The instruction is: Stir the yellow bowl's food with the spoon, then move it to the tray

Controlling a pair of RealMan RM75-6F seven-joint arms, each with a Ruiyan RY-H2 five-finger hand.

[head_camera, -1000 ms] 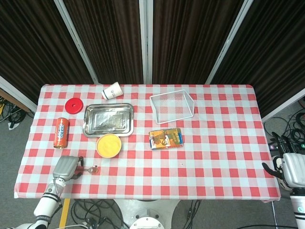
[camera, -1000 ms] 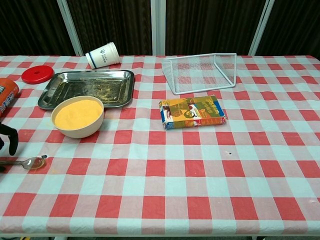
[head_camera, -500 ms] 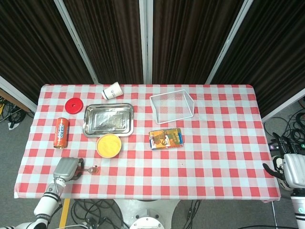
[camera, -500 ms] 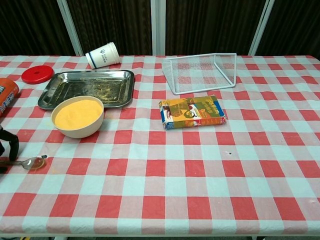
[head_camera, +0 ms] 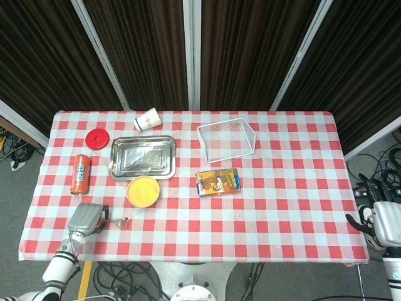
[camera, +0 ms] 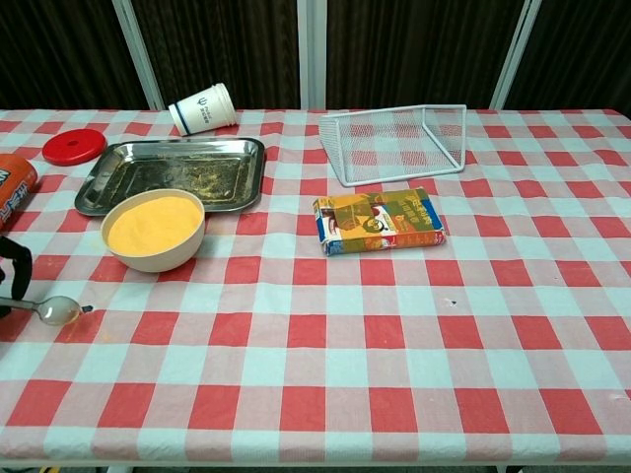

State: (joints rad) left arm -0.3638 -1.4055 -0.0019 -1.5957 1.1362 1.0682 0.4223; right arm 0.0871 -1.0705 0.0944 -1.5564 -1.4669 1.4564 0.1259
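My left hand (head_camera: 86, 218) now grips the spoon (camera: 51, 309), lifted off the desk (camera: 394, 355) since a second ago, near the yellow bowl (camera: 155, 230) by the tray (camera: 175, 172); right hand (head_camera: 383, 224) unmoved, open, empty.

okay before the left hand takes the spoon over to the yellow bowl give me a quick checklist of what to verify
1. Spoon held by left hand: ok, lifted off the cloth.
2. Spoon level: ok.
3. Path to the yellow bowl: ok, only bare tablecloth between.
4. Bowl upright, food inside: ok.
5. Tray free for the bowl: ok, nothing on it but residue.
6. Right hand out of the way: ok, beyond the table's right edge.
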